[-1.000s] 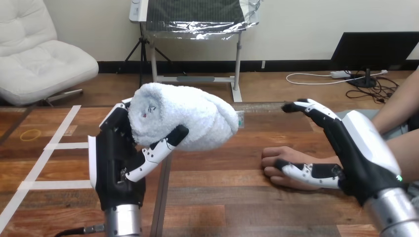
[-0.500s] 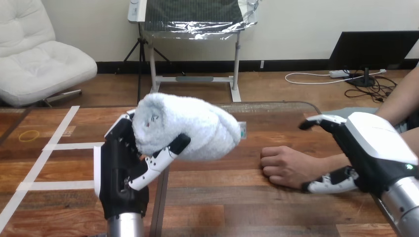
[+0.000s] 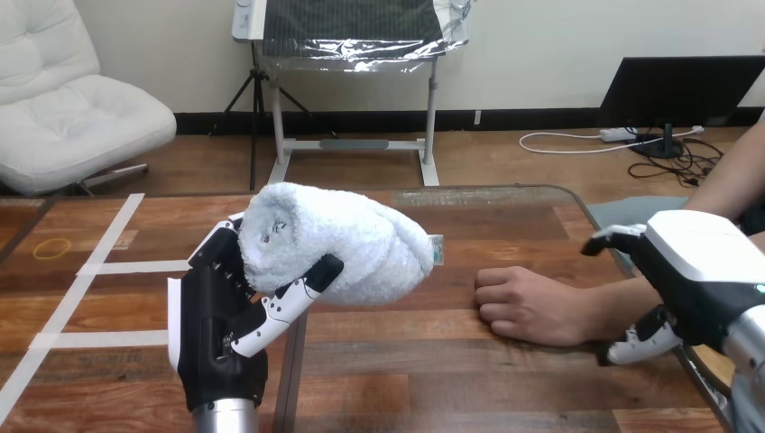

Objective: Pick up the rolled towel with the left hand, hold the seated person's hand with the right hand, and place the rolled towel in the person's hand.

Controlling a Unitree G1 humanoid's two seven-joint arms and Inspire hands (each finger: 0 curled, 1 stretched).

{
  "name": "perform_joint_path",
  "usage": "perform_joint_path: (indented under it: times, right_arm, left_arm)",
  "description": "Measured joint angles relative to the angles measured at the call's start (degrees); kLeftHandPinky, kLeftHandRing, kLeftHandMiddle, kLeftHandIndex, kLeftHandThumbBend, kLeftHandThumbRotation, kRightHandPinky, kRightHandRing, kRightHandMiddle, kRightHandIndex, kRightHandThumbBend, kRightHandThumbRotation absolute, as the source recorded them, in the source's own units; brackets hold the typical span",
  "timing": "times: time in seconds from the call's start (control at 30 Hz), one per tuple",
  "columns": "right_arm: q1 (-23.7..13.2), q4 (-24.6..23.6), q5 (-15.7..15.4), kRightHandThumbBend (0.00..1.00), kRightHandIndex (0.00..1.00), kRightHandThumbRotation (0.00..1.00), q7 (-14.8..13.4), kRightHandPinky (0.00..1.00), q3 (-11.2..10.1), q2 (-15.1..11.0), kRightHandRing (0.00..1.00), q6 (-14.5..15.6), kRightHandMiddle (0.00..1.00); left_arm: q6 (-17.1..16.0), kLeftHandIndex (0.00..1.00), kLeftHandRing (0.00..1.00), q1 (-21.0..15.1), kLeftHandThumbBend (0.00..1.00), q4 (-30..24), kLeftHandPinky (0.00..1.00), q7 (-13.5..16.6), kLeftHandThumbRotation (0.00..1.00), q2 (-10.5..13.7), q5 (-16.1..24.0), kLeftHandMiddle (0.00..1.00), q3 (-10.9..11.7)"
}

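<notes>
White terry cloth at your left: the left robot hand (image 3: pixel 219 329) stands upright over the desk (image 3: pixel 406 370) with the rolled towel (image 3: pixel 343 239) in its grasp. Its fingers (image 3: pixel 225 257) are curled behind the roll's left end and its thumb (image 3: pixel 293 293) hooks up under the front. The roll is clamped, lifted off the desk and lying crosswise, its free end pointing right.

Right of centre you have the person's hand (image 3: pixel 528 307) resting on the desk as a loose fist, knuckles to the left, apart from the towel.

At your far right, the right robot hand (image 3: pixel 699 271) straddles the person's forearm (image 3: pixel 622 302). Its fingers reach out above the forearm and its thumb sits on the near side, below. This hand is spread, not closed. Whether its fingers or thumb touch the forearm cannot be told.
</notes>
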Motion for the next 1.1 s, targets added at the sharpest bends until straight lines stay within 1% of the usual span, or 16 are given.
perform_joint_path:
  times: [0.23, 0.4, 0.67, 0.87, 1.1]
  right_arm:
    - [-2.67, 3.04, -1.32, 0.86, 0.84, 0.00, 3.95, 0.82, 1.65, -1.36, 0.90, 0.98, 0.90]
    - [-4.39, 5.67, -2.57, 0.85, 0.85, 0.00, 5.49, 0.84, 2.98, -1.72, 0.91, 1.11, 0.90]
    - [-6.68, 9.92, -4.69, 0.82, 0.86, 0.01, 5.73, 0.87, 5.21, -2.25, 0.92, 0.44, 0.92]
    - [-8.79, 12.54, -5.71, 0.81, 0.87, 0.03, 5.72, 0.88, 6.51, -2.95, 0.93, -0.25, 0.92]
    - [-11.11, 15.92, -6.28, 0.81, 0.88, 0.05, 5.70, 0.90, 7.84, -3.45, 0.94, -0.32, 0.93]
  left_arm:
    - [0.04, 0.52, 0.47, 0.09, 0.68, -0.02, 0.49, -0.61, 0.00, -0.02, 0.00, 0.48, -0.22]
    - [0.14, 0.52, 0.47, 0.09, 0.68, -0.09, 0.48, -0.66, 0.00, -0.03, 0.00, 0.48, -0.28]
    - [0.14, 0.52, 0.47, 0.10, 0.68, -0.09, 0.48, -0.64, 0.00, -0.03, 0.02, 0.48, -0.25]
    - [0.15, 0.52, 0.47, 0.10, 0.68, -0.10, 0.48, -0.83, 0.00, -0.03, 0.01, 0.48, -0.31]
    - [0.14, 0.53, 0.47, 0.12, 0.67, -0.10, 0.48, -0.84, 0.00, -0.03, 0.01, 0.49, -0.26]
